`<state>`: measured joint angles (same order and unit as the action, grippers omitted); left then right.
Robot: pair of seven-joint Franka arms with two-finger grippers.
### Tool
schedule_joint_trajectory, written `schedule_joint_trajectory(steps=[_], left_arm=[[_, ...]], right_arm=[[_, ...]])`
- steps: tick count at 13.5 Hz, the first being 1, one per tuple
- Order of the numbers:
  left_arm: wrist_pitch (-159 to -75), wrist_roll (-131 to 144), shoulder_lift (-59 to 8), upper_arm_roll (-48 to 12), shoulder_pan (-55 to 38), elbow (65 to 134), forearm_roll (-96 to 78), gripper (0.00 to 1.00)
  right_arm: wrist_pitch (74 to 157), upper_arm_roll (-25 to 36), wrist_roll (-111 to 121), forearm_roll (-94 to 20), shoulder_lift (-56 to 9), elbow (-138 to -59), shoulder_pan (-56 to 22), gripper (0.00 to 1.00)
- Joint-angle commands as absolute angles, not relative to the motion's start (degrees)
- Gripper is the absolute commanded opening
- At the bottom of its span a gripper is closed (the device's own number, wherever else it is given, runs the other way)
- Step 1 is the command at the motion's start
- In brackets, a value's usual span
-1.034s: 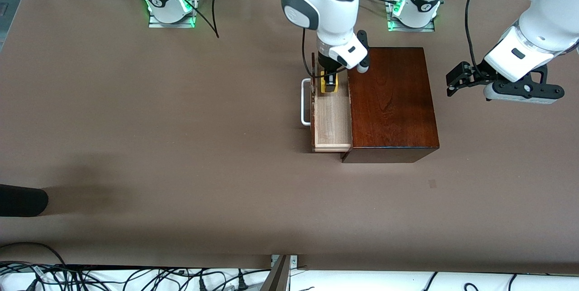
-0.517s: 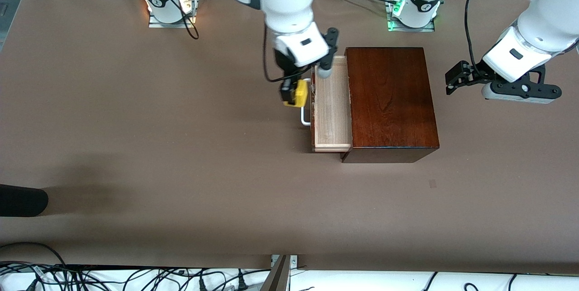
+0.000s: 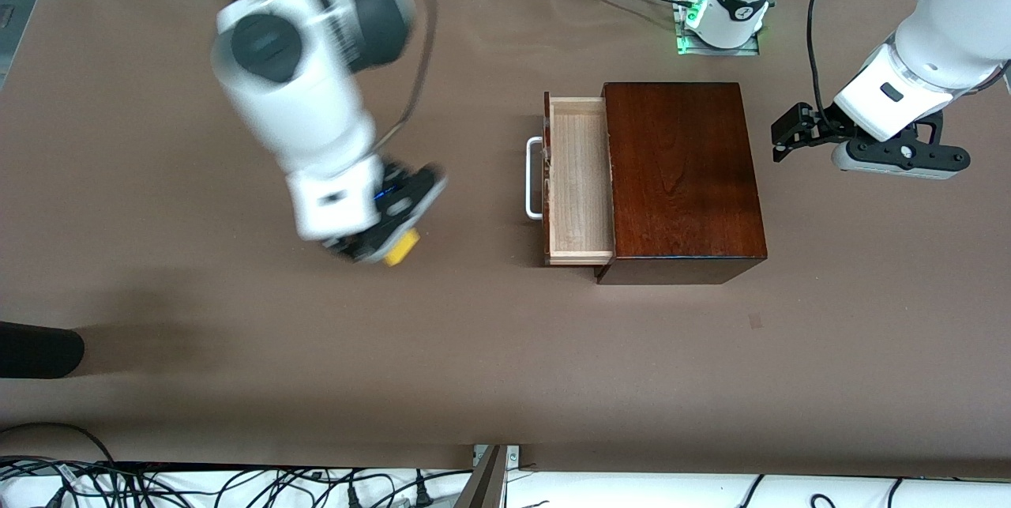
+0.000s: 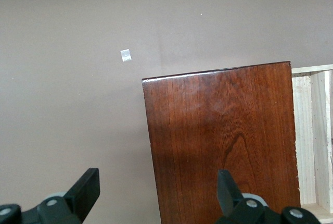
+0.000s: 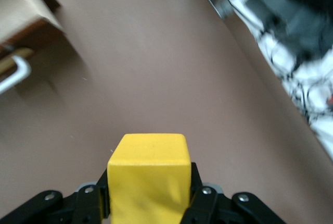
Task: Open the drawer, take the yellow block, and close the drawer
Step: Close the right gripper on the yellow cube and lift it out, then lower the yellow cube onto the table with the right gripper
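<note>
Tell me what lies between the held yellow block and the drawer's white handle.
Only bare table, in the front view: the right gripper holds the yellow block above it, apart from the handle.

White arms [image 3: 316,129], black grippers, seemingly grey joint caps.

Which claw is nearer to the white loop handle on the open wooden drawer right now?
The right claw, shut on the small yellow cube over the bare table in front of the drawer's white loop handle. The open left claw hangs past the dark reddish-brown wooden box, farther off.
</note>
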<state>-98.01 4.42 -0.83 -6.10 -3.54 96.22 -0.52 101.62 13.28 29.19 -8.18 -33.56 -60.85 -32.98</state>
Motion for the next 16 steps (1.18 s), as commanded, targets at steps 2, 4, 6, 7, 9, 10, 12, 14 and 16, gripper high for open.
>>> schedule_joint_trajectory(steps=[2,4,6,7,9,10,12,14,16], left_arm=[[-96.7,4.6,-1.6,-6.5,-3.7,93.6,0.6,1.00],[-96.7,4.0,-1.9,-6.6,-3.7,93.4,0.7,1.00],[-96.5,4.0,-2.3,-6.5,-3.7,93.3,0.2,1.00],[-96.5,4.0,-2.3,-6.6,-3.7,93.3,0.2,1.00],[-96.5,4.0,-2.3,-6.7,-3.8,93.3,0.1,1.00],[-96.5,4.1,-2.3,-7.2,-3.8,93.3,0.2,1.00],[-96.5,4.2,-2.3,-7.6,-3.8,93.3,0.5,1.00],[-96.5,4.2,-2.3,-7.7,-3.8,93.3,0.4,1.00],[-96.5,4.0,-2.3,-8.7,-3.8,93.3,-0.3,1.00]], right_arm=[[104.7,8.6,27.8,-11.0,-26.4,-75.1,-22.4,0.00],[109.7,7.2,21.7,-10.4,-23.1,-86.0,-18.6,0.00],[115.3,7.2,19.3,-8.0,-20.1,-95.8,-17.1,0.00],[117.3,7.2,19.1,-6.1,-19.4,-99.2,-16.9,0.00],[119.5,7.2,13.2,-3.1,-19.1,-104.3,-16.0,0.00],[121.9,7.2,10.3,-1.9,-18.6,-108.2,-15.9,0.00],[130.3,7.1,8.0,-1.7,-17.7,-116.5,-16.0,0.00],[138.7,7.2,5.6,-1.7,-18.5,-122.8,-15.9,0.00],[146.4,7.2,4.0,-1.9,-18.6,-128.4,-16.0,0.00]])
